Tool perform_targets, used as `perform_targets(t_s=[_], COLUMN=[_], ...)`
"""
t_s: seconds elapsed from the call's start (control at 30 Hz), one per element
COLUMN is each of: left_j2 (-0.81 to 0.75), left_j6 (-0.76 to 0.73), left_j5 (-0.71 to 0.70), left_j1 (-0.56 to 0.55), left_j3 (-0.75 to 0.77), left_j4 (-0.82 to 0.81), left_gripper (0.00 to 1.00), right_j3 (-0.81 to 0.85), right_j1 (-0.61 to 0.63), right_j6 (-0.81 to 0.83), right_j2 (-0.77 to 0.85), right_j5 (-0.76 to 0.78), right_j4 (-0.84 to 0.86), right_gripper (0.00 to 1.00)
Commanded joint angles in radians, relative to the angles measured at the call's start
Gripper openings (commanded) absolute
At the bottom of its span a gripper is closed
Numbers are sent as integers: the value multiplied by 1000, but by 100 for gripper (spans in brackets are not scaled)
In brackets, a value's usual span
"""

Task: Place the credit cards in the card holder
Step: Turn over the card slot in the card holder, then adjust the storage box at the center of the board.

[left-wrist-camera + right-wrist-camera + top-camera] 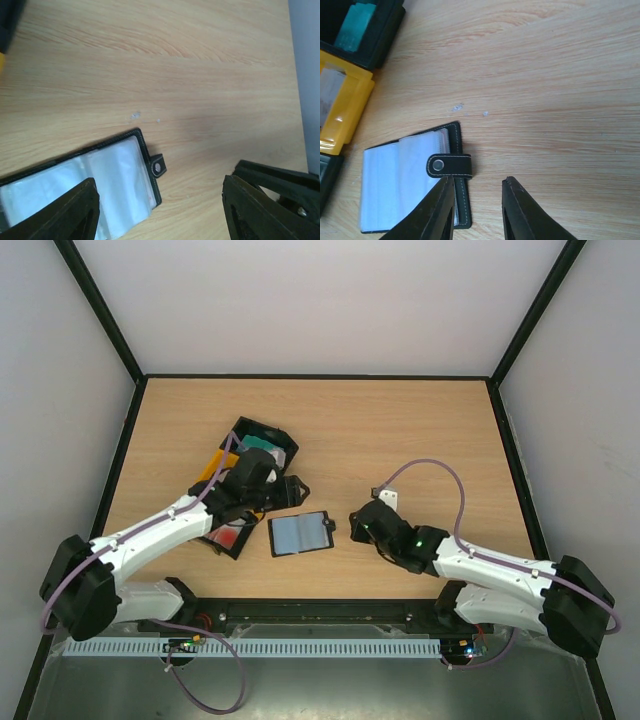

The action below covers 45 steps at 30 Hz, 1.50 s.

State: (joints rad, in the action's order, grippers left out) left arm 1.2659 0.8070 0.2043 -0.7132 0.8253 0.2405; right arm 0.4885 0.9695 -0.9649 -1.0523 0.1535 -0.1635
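The left pincer (160,215) stood wide apart and empty, one finger over the open card holder (110,175). The right pincer (477,210) had its fingers a little apart, clamped on nothing, just beside the strap (449,165). The card holder lay flat on the worktop (400,430) between the two arms, clear sleeves up. The cards sat in the trays (357,97) just beyond: a teal card (354,20), a whitish card (329,95) and a red card (228,536). The holder looked ready, with no card fetched yet. Next, the left pincer would need to lift a thin card off a tray floor.
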Motion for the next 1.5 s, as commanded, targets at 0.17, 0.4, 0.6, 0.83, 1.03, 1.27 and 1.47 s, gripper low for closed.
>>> perform_targets(t_s=[0.17, 0.4, 0.6, 0.83, 1.03, 1.27, 1.47], left_j2=[-41, -127, -214, -275, -245, -301, -270], left_j6=[92, 120, 123, 77, 86, 59, -105], left_j5=[-116, -24, -23, -40, -110, -114, -32], left_j1=[1, 57, 119, 283, 384, 426, 316], left_j3=[-54, -200, -298, -357, -363, -291, -74], left_j4=[162, 196, 211, 262, 300, 268, 229], left_gripper=[63, 65, 66, 67, 67, 66, 71], right_j3=[45, 50, 43, 62, 66, 94, 98], right_j1=[7, 7, 7, 6, 7, 6, 5], right_j6=[52, 62, 73, 90, 73, 72, 48], right_j2=[36, 19, -30, -83, -117, -140, -143], right_j5=[-2, -65, -127, -128, -114, -67, -38], right_j4=[-59, -38, 17, 42, 73, 70, 89], right_gripper=[29, 30, 30, 30, 30, 30, 31])
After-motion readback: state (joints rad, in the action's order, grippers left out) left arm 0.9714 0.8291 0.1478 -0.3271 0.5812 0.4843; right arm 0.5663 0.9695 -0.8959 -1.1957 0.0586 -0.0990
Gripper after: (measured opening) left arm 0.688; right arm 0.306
